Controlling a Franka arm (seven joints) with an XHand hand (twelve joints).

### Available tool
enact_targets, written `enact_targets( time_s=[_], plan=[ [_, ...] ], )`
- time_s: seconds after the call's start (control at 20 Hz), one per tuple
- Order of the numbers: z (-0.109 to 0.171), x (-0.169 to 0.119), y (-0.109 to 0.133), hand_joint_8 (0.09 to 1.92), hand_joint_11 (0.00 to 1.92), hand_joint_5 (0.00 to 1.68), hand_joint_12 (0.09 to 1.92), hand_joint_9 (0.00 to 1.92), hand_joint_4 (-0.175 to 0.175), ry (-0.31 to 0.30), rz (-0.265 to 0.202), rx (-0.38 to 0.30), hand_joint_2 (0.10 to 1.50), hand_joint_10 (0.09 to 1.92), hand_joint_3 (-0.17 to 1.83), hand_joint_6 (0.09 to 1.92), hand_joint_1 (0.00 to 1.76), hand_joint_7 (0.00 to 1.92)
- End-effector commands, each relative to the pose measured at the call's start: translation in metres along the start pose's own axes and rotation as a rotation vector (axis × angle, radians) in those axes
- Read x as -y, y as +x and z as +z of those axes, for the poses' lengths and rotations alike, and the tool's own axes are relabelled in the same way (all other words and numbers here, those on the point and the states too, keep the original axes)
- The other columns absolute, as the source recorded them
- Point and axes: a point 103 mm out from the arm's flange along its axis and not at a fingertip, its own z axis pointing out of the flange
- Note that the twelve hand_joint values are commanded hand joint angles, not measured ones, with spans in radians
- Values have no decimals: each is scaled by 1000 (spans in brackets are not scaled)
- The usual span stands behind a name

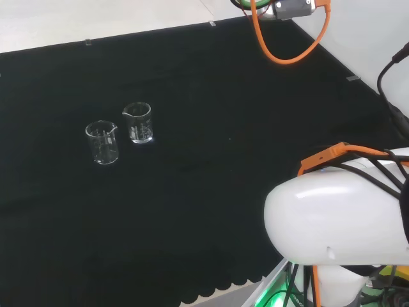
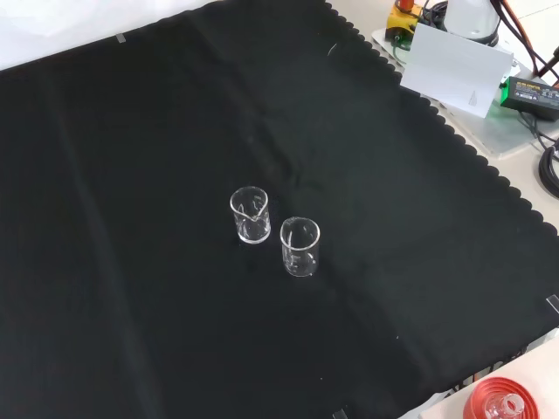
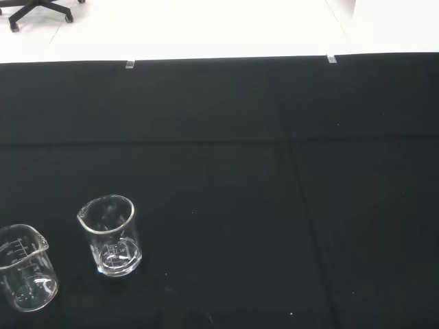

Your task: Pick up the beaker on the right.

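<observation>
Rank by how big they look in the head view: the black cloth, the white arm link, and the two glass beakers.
1. Black cloth.
2. White arm link, enlarged by nearness.
3. The left beaker and the right beaker look alike; no ranking.

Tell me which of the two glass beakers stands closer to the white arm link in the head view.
The right beaker in the head view; the left beaker stands farther from the link. In the front view it is the upper one.
</observation>
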Motion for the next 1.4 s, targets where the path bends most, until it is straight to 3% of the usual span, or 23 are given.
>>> enact_targets(
  time_s=[0.05,0.2,0.3,0.35,0.6,1.0,1.3,1.35,1.4],
  plan=[
    [-29,17,-6,399,228,400,981,550,-28,-1,-20,-27,1118,225,478,396,382,369],
    [-30,16,-13,423,23,335,982,275,-42,11,12,-25,1284,406,264,92,216,153],
    [-29,15,-19,450,4,341,981,198,-43,13,20,-29,1314,543,211,87,204,123],
    [-29,16,-3,456,1,343,981,183,-44,8,15,-10,1320,573,201,87,202,118],
    [-28,16,5,465,0,345,979,168,-45,11,-8,-10,1322,610,188,87,204,115],
    [-2,0,-47,492,0,305,976,157,-56,44,55,-69,1218,651,136,87,363,118],
    [26,-10,-38,502,0,302,979,156,-58,48,61,-72,1199,662,131,87,387,116],
    [31,-14,-31,503,0,302,980,156,-59,47,55,-73,1197,663,130,87,389,116],
    [35,-17,-1,504,0,302,980,156,-59,45,45,-70,1195,664,130,87,391,116]
  ],
)
